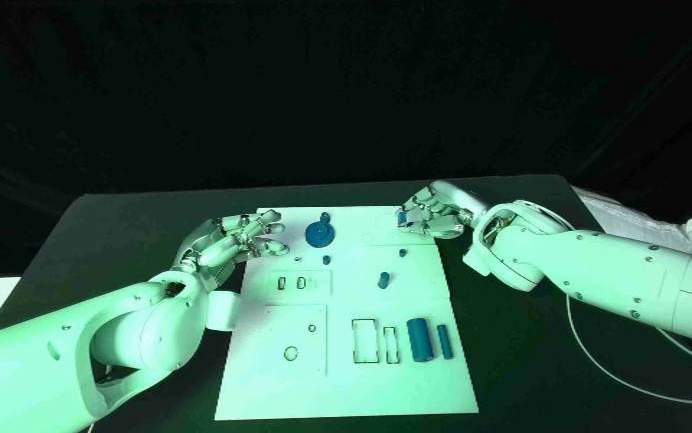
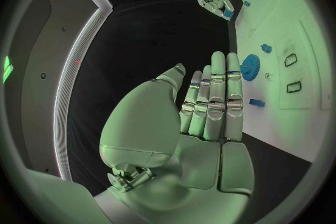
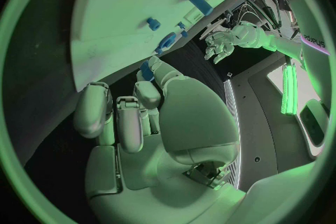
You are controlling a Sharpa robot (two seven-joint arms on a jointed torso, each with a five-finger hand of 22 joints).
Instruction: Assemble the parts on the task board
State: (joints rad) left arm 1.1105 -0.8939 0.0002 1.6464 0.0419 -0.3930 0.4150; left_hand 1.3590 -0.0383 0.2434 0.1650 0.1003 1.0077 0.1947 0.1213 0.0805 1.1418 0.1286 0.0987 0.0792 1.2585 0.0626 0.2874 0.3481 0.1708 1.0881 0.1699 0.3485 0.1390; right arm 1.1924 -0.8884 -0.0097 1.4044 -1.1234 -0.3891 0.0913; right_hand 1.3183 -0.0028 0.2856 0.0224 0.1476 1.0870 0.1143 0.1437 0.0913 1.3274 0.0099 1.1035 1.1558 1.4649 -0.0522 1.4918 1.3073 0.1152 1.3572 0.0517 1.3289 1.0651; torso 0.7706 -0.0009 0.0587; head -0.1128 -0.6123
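**Carrying the small part at the far edge**

Black table, white task board central. Our right hand pinches a small blue part at the board's far right; we should lower it squarely. Our left hand, fingers straight, holds nothing beside the blue gear.

The board is smooth matt white, like plastic; the table under it is matt black. The parts, a gear and cylinder among them, look like matt blue plastic. Both arms have glossy white shells; the hands are silvery metal
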